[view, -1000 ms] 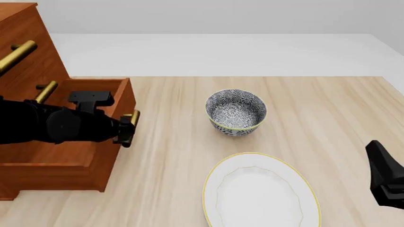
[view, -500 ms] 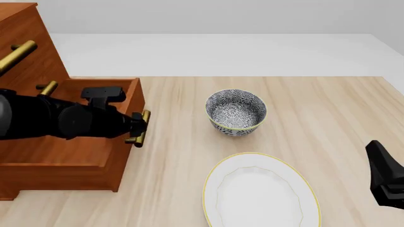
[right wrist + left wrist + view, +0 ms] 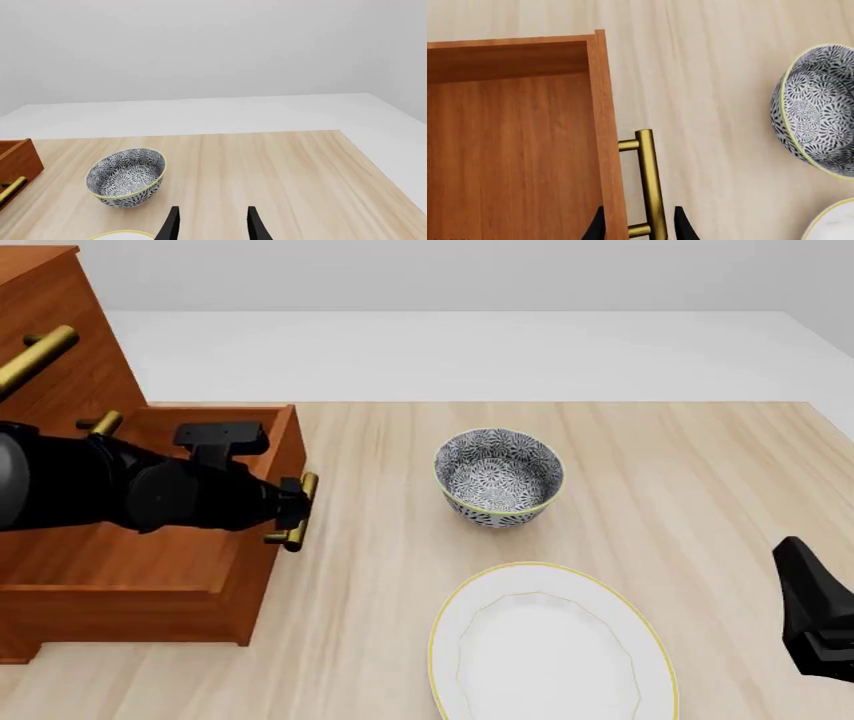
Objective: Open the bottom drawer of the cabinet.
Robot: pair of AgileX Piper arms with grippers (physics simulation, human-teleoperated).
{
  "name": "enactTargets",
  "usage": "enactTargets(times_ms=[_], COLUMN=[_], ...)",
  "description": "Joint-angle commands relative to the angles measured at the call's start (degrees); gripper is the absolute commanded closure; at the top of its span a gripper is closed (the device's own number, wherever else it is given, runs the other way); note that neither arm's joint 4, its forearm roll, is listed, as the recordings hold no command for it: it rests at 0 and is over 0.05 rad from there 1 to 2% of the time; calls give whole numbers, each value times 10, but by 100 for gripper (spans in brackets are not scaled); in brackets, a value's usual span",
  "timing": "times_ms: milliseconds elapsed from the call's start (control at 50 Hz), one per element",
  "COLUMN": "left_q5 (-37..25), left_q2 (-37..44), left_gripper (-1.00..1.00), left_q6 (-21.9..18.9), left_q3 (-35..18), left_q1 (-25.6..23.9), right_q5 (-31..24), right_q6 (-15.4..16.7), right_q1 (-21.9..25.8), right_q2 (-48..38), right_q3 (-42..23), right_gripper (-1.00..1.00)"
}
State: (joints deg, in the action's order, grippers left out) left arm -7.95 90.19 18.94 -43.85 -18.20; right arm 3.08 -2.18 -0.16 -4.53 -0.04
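Far left of front view: cabinet (image 3: 54, 350), reddish-brown wood, brass bar handles on upper fronts; bottom drawer (image 3: 160, 590) sticks out from cabinet base toward table centre, pulled well open, inside bare wood in left wrist view (image 3: 514, 150); its brass handle (image 3: 296, 512) sits on the drawer front, facing the bowl; left wrist view shows the handle (image 3: 650, 185) as a bar on two posts.

Left arm comes in over the open drawer; left gripper (image 3: 288, 510) at the handle; in left wrist view left gripper (image 3: 638, 227) has the two black fingertips (image 3: 598, 229) set narrow, one each side of the bar, clamped on the handle as far as I can tell; contact pt itself at frame edge, partly cut off.

Centre: patterned bowl (image 3: 498, 478), black/white w/ yellow rim, upright on table (image 3: 667, 460), well apart from drawer front; also seen in right wrist view (image 3: 125, 175). Just nearer the camera: white plate (image 3: 550, 645) w/ gold rim, flat, near bowl, not touching.

Far right: right gripper (image 3: 817, 625) at frame edge, low over table, away from everything; right wrist view shows right gripper (image 3: 211, 227) fingertips apart w/ nothing between them.
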Motion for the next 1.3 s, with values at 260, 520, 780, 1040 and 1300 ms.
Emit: enactTargets(times_ms=[260, 520, 780, 1040, 1300], left_q5=[17, 22, 18, -6, -56], left_q2=[-14, -32, -55, -100, -189], left_gripper=[-100, -100, -100, -100, -100], left_q6=[-62, -67, -77, -86, -88], left_q3=[-6, 17, 32, 41, 50], left_q1=[-32, -16, 3, 13, 12], right_q5=[0, 0, 0, 0, 0], right_q6=[0, 0, 0, 0, 0], right_q1=[0, 0, 0, 0, 0], right_q2=[0, 0, 0, 0, 0], right_q3=[0, 0, 0, 0, 0], right_gripper=[-100, -100, -100, -100, -100])
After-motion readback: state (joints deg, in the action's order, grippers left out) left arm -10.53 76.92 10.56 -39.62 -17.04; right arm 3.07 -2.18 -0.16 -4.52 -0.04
